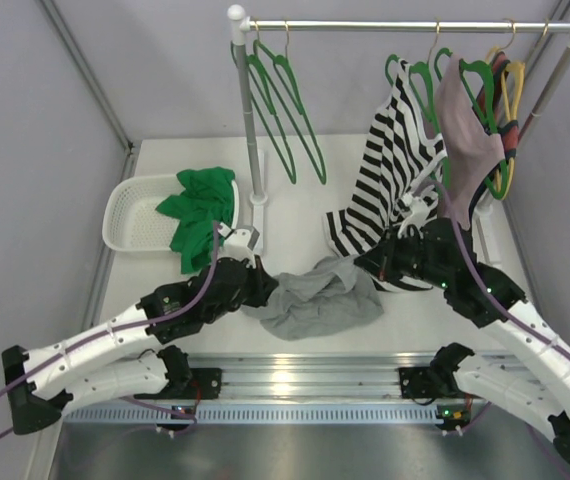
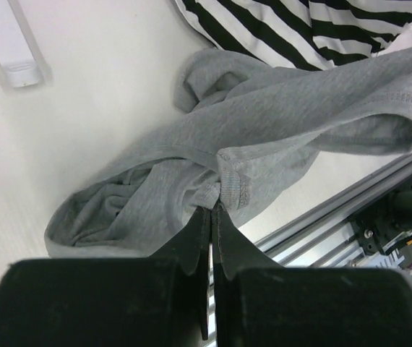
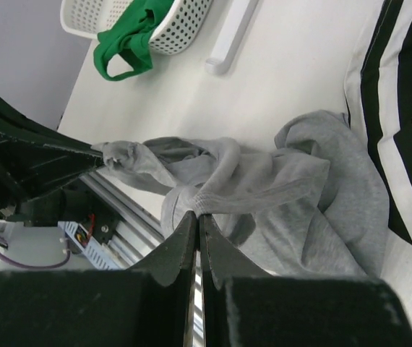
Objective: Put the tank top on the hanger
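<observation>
I have both the left pincer [image 2: 213,210] and the right pincer [image 3: 197,215] clamped on edges of the tank top [image 1: 315,298], bunched on the worktop [image 1: 295,190] (early stage), with no hanger [image 1: 268,80] yet taken from the rail [image 1: 405,24], so threading and hanging remain.

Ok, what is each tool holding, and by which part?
Both hold the tank top: the left tool pinches a stitched hem, the right tool a stitched edge band.

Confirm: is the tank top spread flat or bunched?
Bunched: the tank top lies crumpled in folds, left gripper and right gripper each pinching an edge.
</observation>
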Robot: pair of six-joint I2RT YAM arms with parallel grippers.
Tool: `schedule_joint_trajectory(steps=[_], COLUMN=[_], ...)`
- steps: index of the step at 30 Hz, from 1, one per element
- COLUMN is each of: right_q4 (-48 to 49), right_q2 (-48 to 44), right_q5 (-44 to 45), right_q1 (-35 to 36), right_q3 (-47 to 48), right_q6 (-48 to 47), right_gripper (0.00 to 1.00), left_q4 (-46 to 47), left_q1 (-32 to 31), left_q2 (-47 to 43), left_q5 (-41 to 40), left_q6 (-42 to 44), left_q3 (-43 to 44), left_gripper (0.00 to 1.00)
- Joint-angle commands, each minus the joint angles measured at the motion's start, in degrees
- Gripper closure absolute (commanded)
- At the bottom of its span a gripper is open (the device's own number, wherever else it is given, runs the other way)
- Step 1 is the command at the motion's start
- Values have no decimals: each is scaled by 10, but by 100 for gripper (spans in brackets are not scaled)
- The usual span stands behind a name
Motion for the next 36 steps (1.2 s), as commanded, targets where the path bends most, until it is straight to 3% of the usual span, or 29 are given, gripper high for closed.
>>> schedule_joint_trajectory(steps=[1, 4, 10, 19, 20, 26, 29, 36], right_q4=[48, 67, 126, 214, 219, 226, 219, 194], right_q2=[14, 44, 126, 230, 237, 242, 232, 196], right_q5=[13, 46, 62, 82, 85, 92, 95, 96], right_q1=[-9, -10, -10, -10, -10, -10, -10, -10], right_q3=[-29, -40, -41, -42, -43, -42, -42, -44], right_q6=[17, 11, 9, 31, 33, 32, 28, 22], right_gripper=[100, 100, 100, 100, 96, 83, 73, 61], left_q4=[71, 87, 142, 201, 201, 196, 176, 125], left_q1=[23, 52, 189, 205, 206, 205, 206, 205], left_q2=[5, 11, 27, 79, 81, 71, 53, 21], left_q5=[3, 11, 99, 156, 164, 166, 157, 141], left_q6=[-21, -28, -27, -33, -34, -25, -19, -6], left_q3=[-29, -59, -122, -181, -182, -184, -170, -117], left_gripper=[100, 100, 100, 100, 100, 72, 65, 60])
